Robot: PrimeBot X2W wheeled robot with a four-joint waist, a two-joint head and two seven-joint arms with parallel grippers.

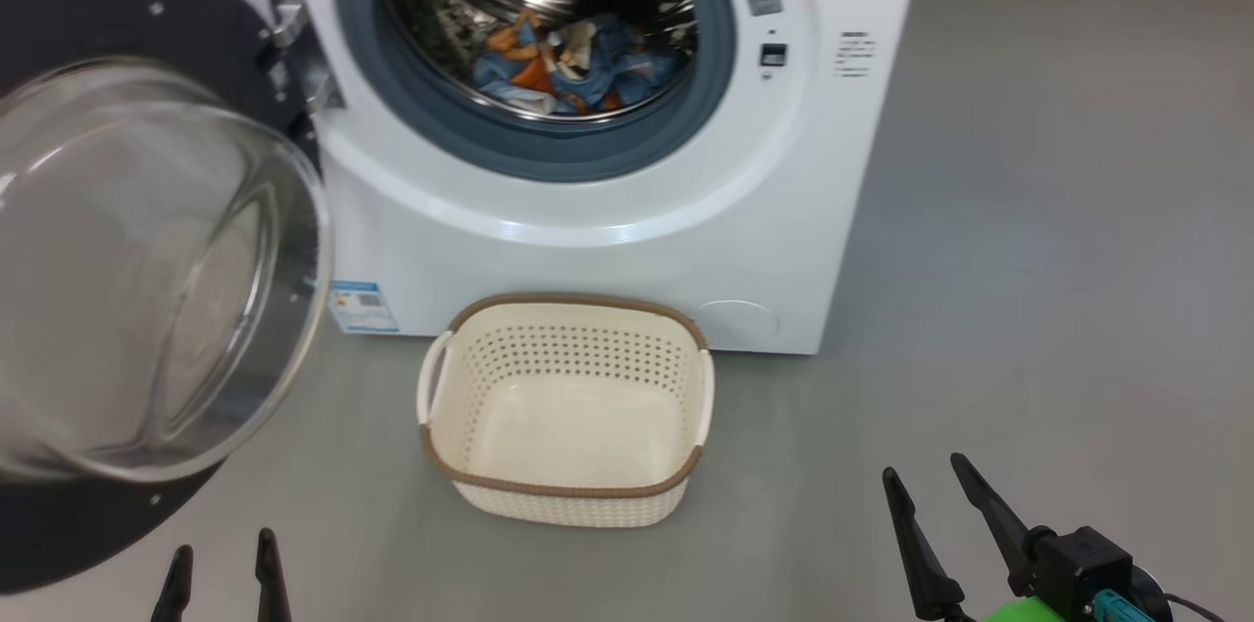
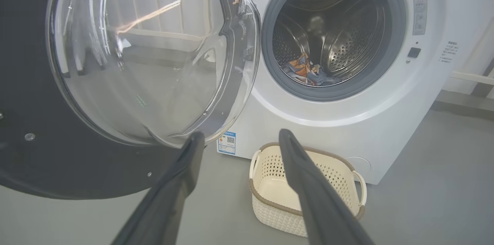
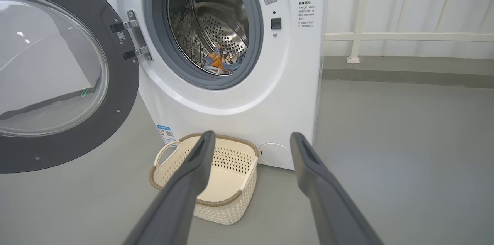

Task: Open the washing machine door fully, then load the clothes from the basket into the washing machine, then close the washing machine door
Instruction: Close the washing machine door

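Both grippers are wide open and hold nothing. In the head view the left gripper sits low on the left, just in front of the bottom of the washing machine door. The right gripper sits low on the right over the grey floor, with a green part behind its fingers.

The door is swung wide open to the left of the washing machine. It has a big see-through glass bowl that sticks out, with a dark grey ring around it. The machine is a big white box with a grey rubber ring around its round hole and a small blue label low on its front. The clothes lie in a little heap at the bottom of the shiny drum, blue with orange and some cream. The basket stands on the floor right in front of the machine, cream with small holes and a brown rim.

From the head view you look down into the basket and see its plain cream bottom. The left wrist view is very close to the glass bowl, and bright lines of light shine in it. The right wrist view shows the metal hinge that joins the door to the machine, and a white rail by the wall behind.
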